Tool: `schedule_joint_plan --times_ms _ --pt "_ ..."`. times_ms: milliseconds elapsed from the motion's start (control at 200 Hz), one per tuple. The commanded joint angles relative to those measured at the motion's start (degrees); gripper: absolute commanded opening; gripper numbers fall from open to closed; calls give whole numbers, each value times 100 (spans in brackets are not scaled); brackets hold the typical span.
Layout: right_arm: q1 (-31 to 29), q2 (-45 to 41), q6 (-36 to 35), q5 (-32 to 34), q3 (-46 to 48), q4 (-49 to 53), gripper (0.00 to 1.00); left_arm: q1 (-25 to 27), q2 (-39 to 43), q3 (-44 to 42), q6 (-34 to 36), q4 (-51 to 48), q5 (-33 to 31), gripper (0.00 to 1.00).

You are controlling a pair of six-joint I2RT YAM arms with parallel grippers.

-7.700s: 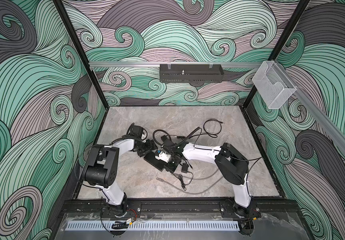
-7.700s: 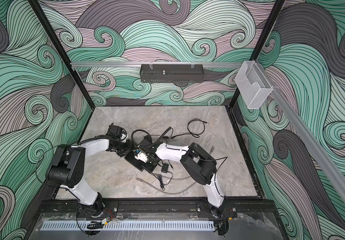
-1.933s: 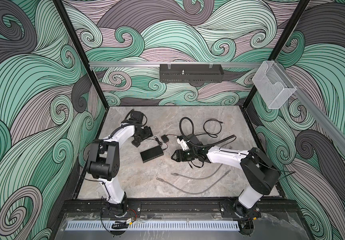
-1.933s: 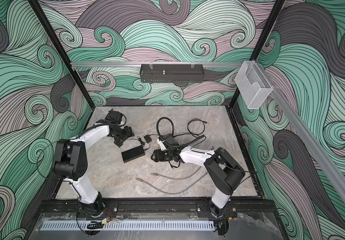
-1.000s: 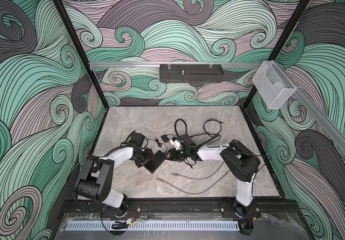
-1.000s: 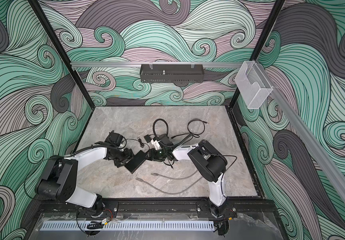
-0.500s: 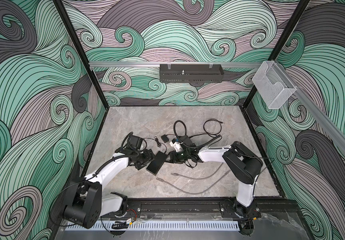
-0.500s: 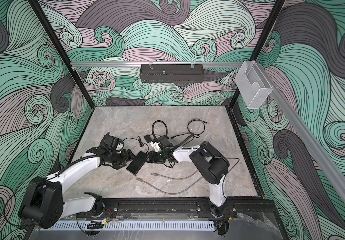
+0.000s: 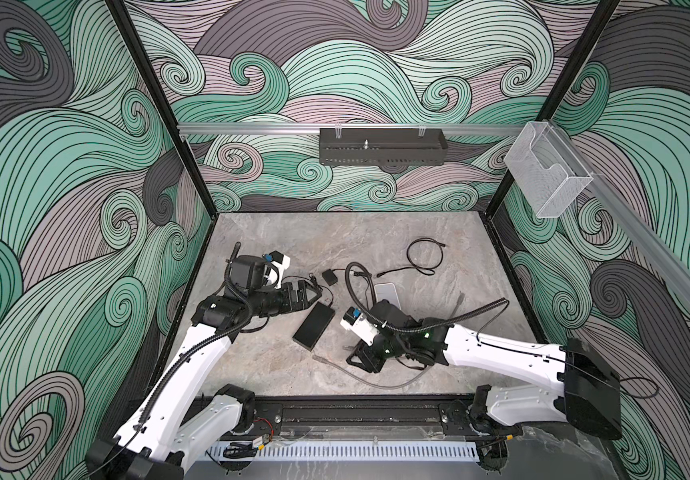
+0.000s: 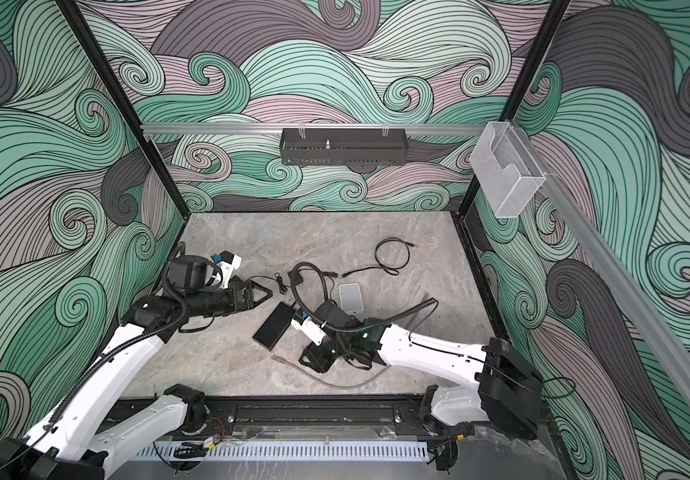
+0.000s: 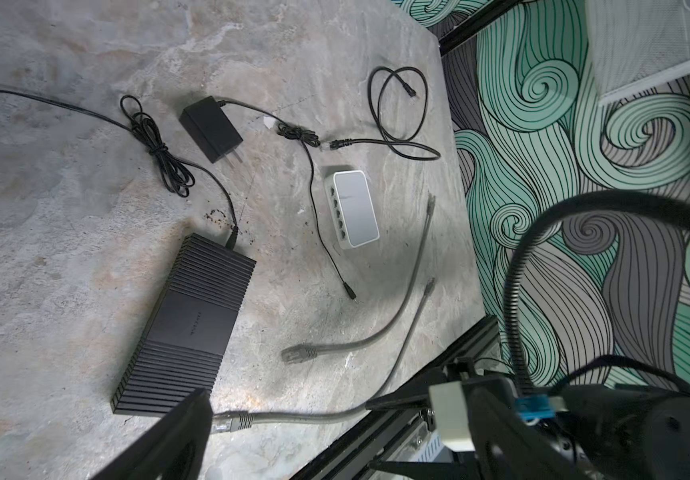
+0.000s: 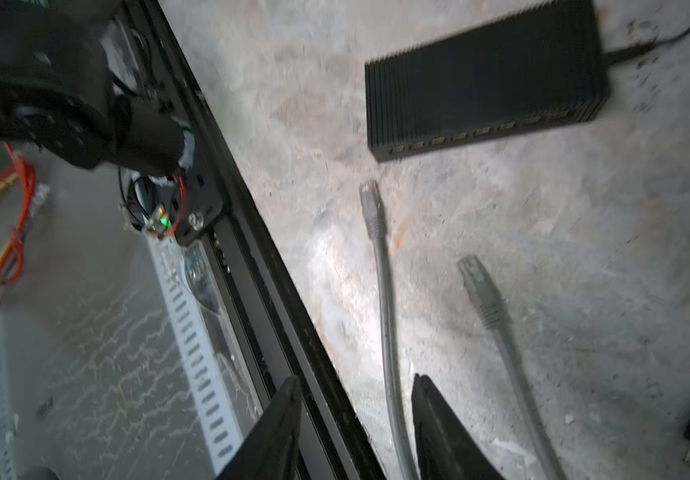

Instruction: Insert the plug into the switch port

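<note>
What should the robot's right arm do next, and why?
Probably lower the right jaws and close them on the grey cable, a little behind its plug. In the right wrist view that cable runs between the open jaws, not yet gripped, and its plug points toward the port row of the black switch.

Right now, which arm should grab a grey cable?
Probably right: the right gripper is above the grey cable, jaws open, behind its plug near the black switch; the left gripper is open and moving, higher above the table.

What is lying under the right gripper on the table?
A grey network cable runs below the spread fingers of the right gripper, its plug pointing toward the black switch. The cable's stretch beneath the gripper body is hidden.
</note>
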State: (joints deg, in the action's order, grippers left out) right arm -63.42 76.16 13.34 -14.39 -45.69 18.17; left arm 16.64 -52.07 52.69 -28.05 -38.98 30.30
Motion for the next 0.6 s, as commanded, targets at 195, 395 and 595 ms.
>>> schedule_joint_plan --times_ms 195,395,595 --pt "-497 836 289 1103 187 70 47 41 1591 -751 361 429 194 99" --pt "-264 979 759 1560 304 27 48 52 1627 -720 416 270 -30 99" --pt "222 467 1411 1833 641 510 49 57 1297 -633 493 172 15 99"
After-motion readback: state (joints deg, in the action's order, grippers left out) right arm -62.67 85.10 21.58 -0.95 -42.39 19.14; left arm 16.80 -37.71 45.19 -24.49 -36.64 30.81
